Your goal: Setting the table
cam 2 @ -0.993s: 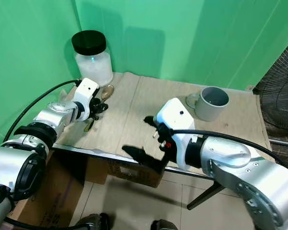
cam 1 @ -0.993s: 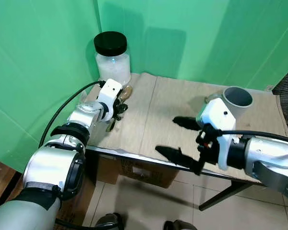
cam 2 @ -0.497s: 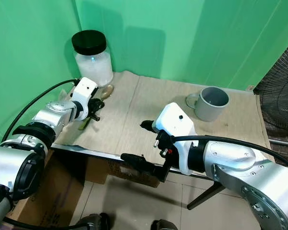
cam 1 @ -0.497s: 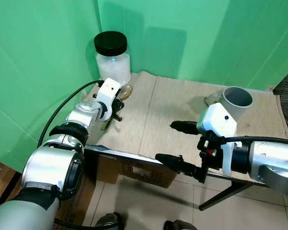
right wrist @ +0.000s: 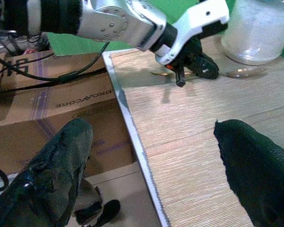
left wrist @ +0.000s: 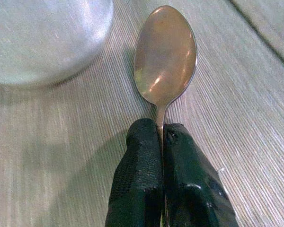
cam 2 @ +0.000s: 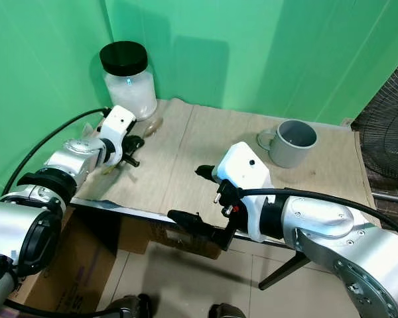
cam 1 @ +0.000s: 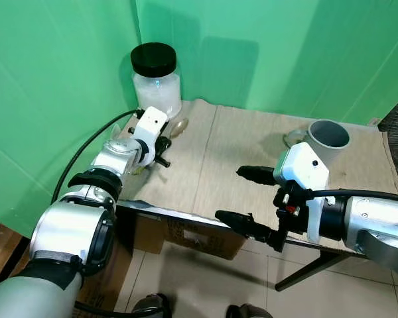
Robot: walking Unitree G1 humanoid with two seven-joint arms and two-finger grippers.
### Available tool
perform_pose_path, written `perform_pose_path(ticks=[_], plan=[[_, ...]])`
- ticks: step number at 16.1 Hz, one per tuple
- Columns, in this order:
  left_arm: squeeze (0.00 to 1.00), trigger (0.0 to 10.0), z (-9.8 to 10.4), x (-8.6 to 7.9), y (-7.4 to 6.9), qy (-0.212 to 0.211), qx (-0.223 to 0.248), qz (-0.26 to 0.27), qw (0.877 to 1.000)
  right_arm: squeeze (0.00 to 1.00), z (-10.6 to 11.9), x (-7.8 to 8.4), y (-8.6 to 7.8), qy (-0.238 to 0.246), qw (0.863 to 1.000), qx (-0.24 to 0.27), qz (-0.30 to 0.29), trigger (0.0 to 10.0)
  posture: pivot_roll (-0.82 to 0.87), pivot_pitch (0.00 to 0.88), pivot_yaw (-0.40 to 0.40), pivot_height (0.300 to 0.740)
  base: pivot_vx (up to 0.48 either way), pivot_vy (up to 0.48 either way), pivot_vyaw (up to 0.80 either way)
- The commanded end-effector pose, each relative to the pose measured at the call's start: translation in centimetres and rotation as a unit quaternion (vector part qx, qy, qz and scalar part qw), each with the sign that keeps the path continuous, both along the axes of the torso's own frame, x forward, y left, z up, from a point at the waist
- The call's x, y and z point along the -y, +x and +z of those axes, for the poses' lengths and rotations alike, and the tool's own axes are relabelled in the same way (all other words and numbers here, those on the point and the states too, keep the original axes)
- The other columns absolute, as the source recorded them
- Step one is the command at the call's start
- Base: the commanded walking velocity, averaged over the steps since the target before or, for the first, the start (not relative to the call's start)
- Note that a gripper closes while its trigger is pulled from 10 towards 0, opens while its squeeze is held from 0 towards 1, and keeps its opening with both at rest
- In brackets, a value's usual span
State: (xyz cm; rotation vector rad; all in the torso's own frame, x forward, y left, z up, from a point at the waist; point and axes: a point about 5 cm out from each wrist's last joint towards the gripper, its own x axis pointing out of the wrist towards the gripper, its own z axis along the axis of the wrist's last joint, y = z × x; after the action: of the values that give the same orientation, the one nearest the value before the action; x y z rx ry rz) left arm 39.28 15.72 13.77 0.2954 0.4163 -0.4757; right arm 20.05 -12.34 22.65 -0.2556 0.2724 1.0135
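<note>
A metal spoon (left wrist: pixel 165 54) lies on the wooden table (cam 1: pixel 215 159) next to a glass jar with a black lid (cam 1: pixel 155 79) at the back left. My left gripper (cam 1: pixel 160 149) is shut on the spoon's handle just behind the bowl, with both fingers (left wrist: pixel 142 179) pressed together low over the tabletop. A grey mug (cam 1: pixel 326 137) stands at the back right, handle to the left. Over the table's front edge my right gripper (cam 1: pixel 249 199) hangs open with nothing between its fingers, which point towards the left arm.
A green cloth backdrop closes off the back and left. Cardboard boxes (right wrist: pixel 61 99) sit under the table's front edge. A black wire fan (cam 2: pixel 385 132) stands off the table's right end. Tiled floor shows below.
My left gripper has turned slightly with the spoon, and the handle's end has swung outward. The right gripper has shifted a little and its fingers now point more to the left.
</note>
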Motion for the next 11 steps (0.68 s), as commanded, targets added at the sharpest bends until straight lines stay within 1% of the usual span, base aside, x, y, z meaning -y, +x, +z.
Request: perform_pose_path(ticks=[1,2,5,7,8,9,11], plan=[[0.0,0.0,1.8,0.2,0.6,-0.016,0.044,-0.009,0.999,0.0,0.1,0.0,0.2,0.006,1.0,0.008,-0.01,10.0,-0.07,0.11,0.017,0.74,0.0,0.0,0.0],[0.0,0.0,2.4,0.4,0.7,-0.023,0.069,-0.021,0.997,0.0,0.1,0.0,0.4,0.012,1.0,0.012,-0.016,10.0,-0.07,0.108,0.017,0.74,0.0,0.0,0.0],[0.0,0.0,3.1,0.6,0.8,-0.011,0.105,-0.036,0.994,0.0,0.1,-0.1,0.7,0.02,0.999,0.016,-0.021,10.0,-0.06,0.103,0.012,0.74,0.0,0.0,0.0],[0.0,0.0,4.2,1.1,0.9,-0.049,0.139,-0.048,0.988,0.0,0.2,-0.3,1.0,0.034,0.999,0.025,-0.03,10.0,-0.05,0.081,0.017,0.74,0.0,0.0,0.0],[0.0,0.0,5.0,1.5,0.8,-0.08,0.162,-0.061,0.982,0.0,0.3,-0.3,1.0,0.043,0.998,0.031,-0.038,10.0,-0.05,0.064,0.03,0.74,0.0,0.0,0.0],[0.0,0.0,5.7,1.9,0.6,-0.099,0.181,-0.07,0.976,0.0,0.4,-0.3,1.0,0.056,0.997,0.036,-0.046,10.0,-0.05,0.047,0.039,0.74,0.0,0.0,0.0],[0.0,0.0,6.8,3.2,-0.3,-0.13,0.21,-0.088,0.965,0.0,0.5,-0.1,0.9,0.084,0.993,0.043,-0.068,10.0,-0.04,0.008,0.053,0.74,0.0,0.0,0.0]])
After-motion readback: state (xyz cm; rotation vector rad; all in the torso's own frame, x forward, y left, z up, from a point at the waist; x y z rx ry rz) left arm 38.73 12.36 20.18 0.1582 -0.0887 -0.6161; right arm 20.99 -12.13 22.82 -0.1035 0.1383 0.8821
